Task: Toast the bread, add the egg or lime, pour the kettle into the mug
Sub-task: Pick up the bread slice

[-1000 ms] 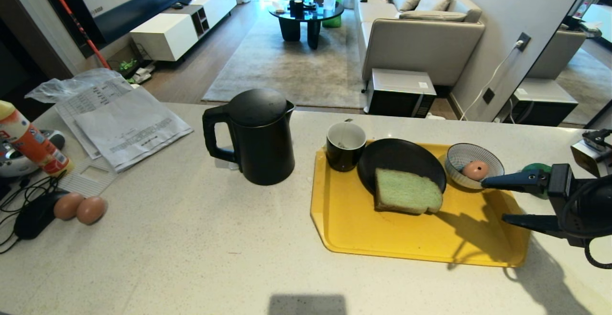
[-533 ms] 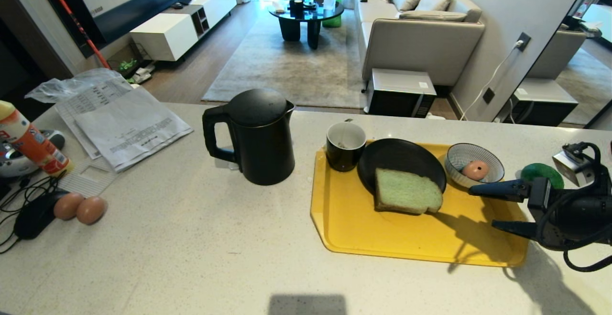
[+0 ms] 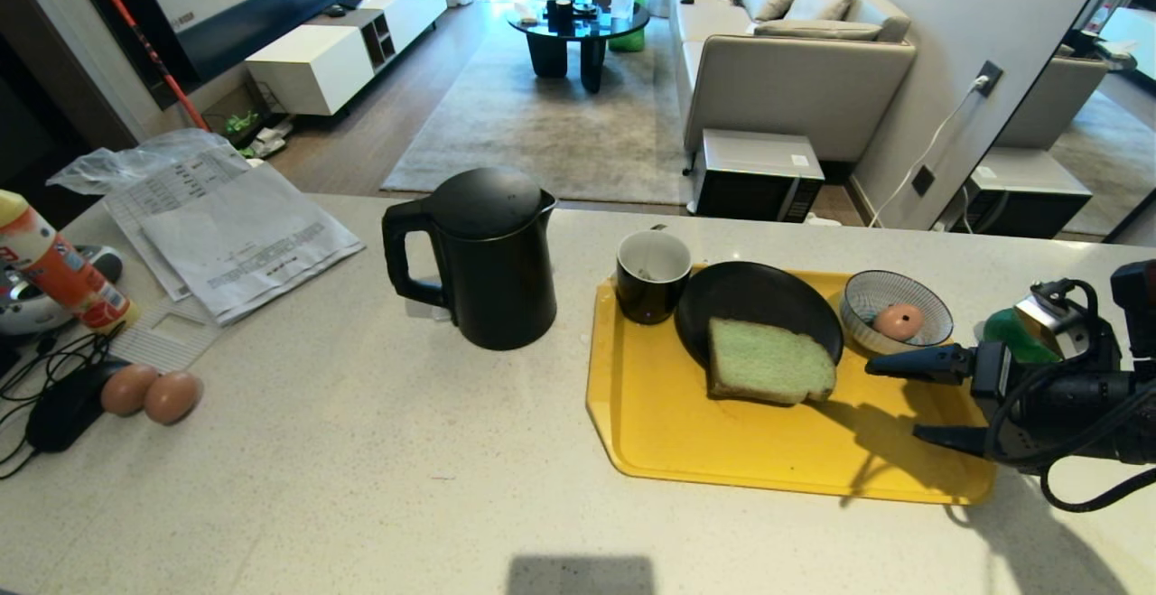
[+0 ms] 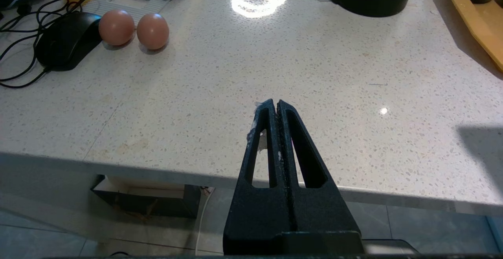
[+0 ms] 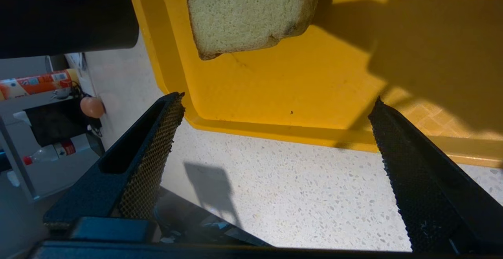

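1. I count one yellow tray (image 3: 686,450) on the table (image 3: 361,487), and on it one mug (image 3: 652,275), one black plate (image 3: 750,302), and one striped bowl (image 3: 894,292).
2. One slice of bread (image 3: 768,362) lies with its far part on the plate and its near edge over the tray floor.
3. The bowl holds a single pinkish egg (image 3: 899,320). Two more brown eggs (image 3: 149,393) sit side by side on the table at my far left, just beside a black computer mouse (image 3: 63,410), so I count three eggs in all.
4. One kettle (image 3: 483,256) stands upright on the table left of the tray, lid down, handle facing left. The mug sits at the tray's far left corner, between kettle and plate.
5. One lime (image 3: 1007,329) shows as a green patch beyond the tray's right edge, mostly hidden behind my right arm; I cannot tell exactly how it rests.
6. My right gripper (image 3: 908,401) hovers over the tray's right end, its two fingers spread wide with nothing between them, pointing toward the bread.
7. My left gripper (image 4: 274,107) hangs by the table's near edge, fingers pressed together and empty.
8. One stack of papers (image 3: 235,234) and one orange-labelled bottle (image 3: 54,265) lie at the far left.
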